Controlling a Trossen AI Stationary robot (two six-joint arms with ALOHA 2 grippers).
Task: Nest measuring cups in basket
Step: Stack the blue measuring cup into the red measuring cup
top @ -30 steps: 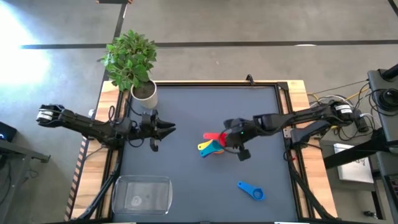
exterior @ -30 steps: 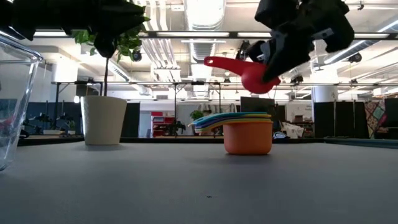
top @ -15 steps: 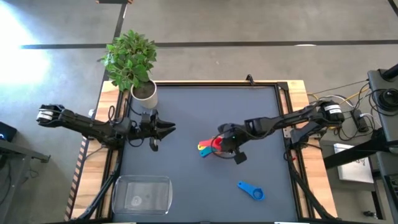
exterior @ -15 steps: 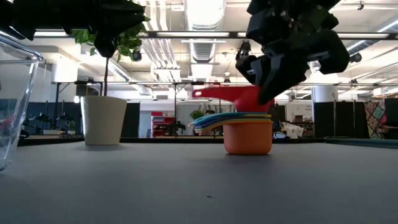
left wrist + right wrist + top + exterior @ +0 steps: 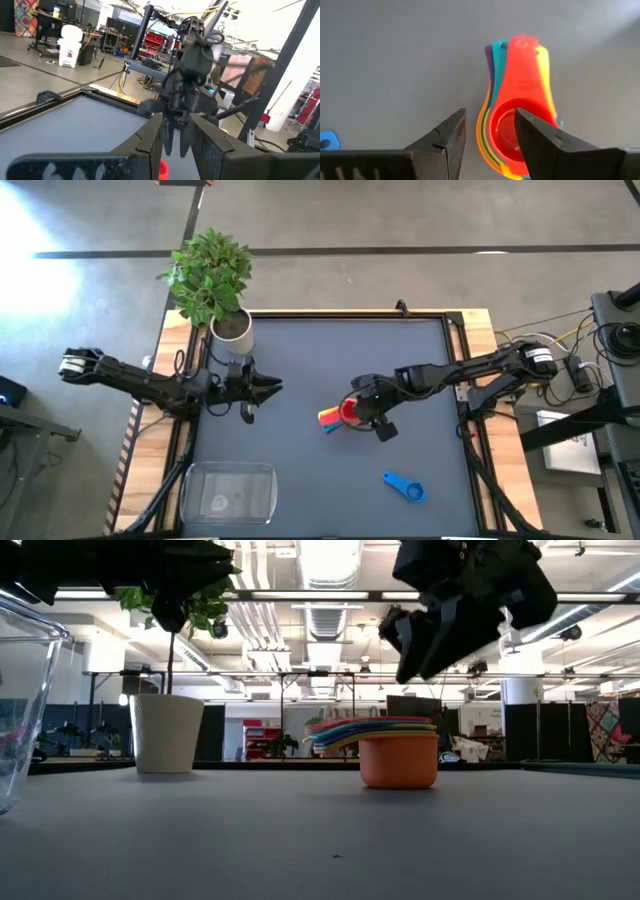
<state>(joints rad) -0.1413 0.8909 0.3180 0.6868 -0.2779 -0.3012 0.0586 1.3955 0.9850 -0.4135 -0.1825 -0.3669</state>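
Observation:
A nested stack of measuring cups (image 5: 335, 416) stands on the grey mat near the table's middle, orange at the bottom (image 5: 398, 762) and the red-pink cup (image 5: 512, 125) on top, with the handles fanned out toward the left. My right gripper (image 5: 361, 404) hangs open just above the stack (image 5: 520, 75), touching nothing. A lone blue cup (image 5: 405, 486) lies nearer the front right. The clear basket (image 5: 228, 492) sits at the front left. My left gripper (image 5: 270, 387) waits open near the left edge, held above the mat.
A white plant pot (image 5: 233, 332) with a leafy plant stands at the far left corner, behind my left arm. The basket's clear wall (image 5: 20, 690) rises at the low view's left edge. Bare mat lies between the stack and the basket.
My right gripper carried the red-pink cup down and a little toward the table's left, set it into the top of the stack, let go and rose slightly. The red-pink cup now sits nested, level with the others. My left arm kept still.

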